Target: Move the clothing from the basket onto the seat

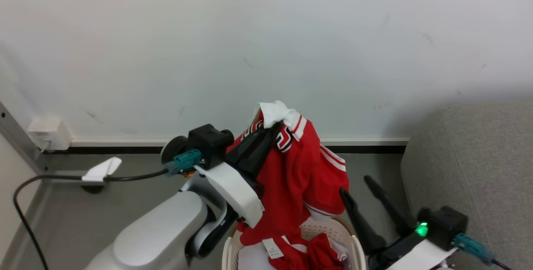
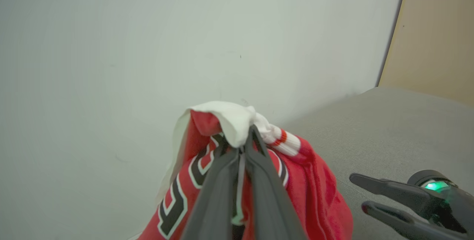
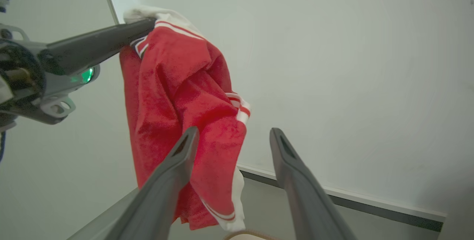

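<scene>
My left gripper (image 1: 278, 125) is raised above the basket (image 1: 357, 248) and shut on a red garment of the clothing (image 1: 300, 174), pinching its white collar trim. The cloth hangs down from the fingertips, its lower end still reaching into the basket. In the left wrist view the gripper (image 2: 251, 130) grips the same white fold of the clothing (image 2: 314, 192). More red clothing with a white tag (image 1: 272, 248) lies in the basket. My right gripper (image 1: 358, 184) stands open to the right of the hanging cloth, fingers (image 3: 177, 158) beside it. The grey seat (image 1: 470, 166) is at the right.
A pale wall rises straight ahead, with a dark skirting strip along the grey floor. A white wall box (image 1: 49, 133) and a black cable (image 1: 25, 211) lie at the left. The seat's rounded edge (image 2: 400, 129) is close on the right.
</scene>
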